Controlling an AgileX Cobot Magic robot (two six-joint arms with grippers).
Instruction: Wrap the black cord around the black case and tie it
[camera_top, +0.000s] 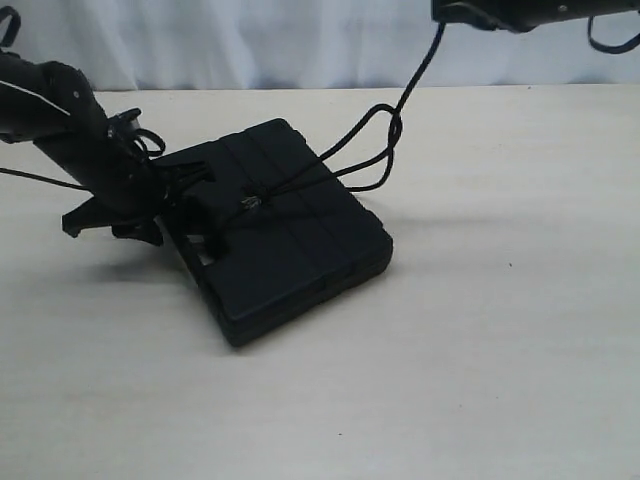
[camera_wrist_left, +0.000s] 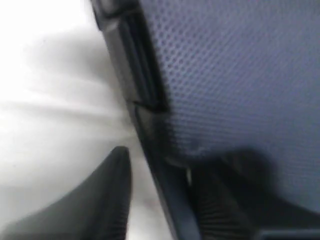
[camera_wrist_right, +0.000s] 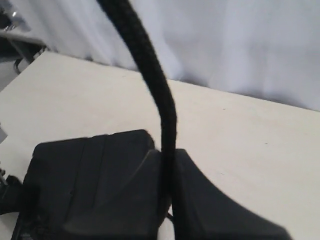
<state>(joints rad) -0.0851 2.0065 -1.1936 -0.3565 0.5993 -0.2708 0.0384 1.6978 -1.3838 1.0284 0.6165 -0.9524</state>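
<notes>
One camera stands away from my arms. It looks down at a slant over the table (camera_top: 500, 380) and sees the whole black case (camera_top: 290, 250). My left wrist camera is right up against the side of that case, so close it looks blurry. My right wrist camera is high up and looks along the black cord (camera_wrist_right: 160, 100), over the same table, to the white cloth (camera_wrist_right: 225, 45)
</notes>
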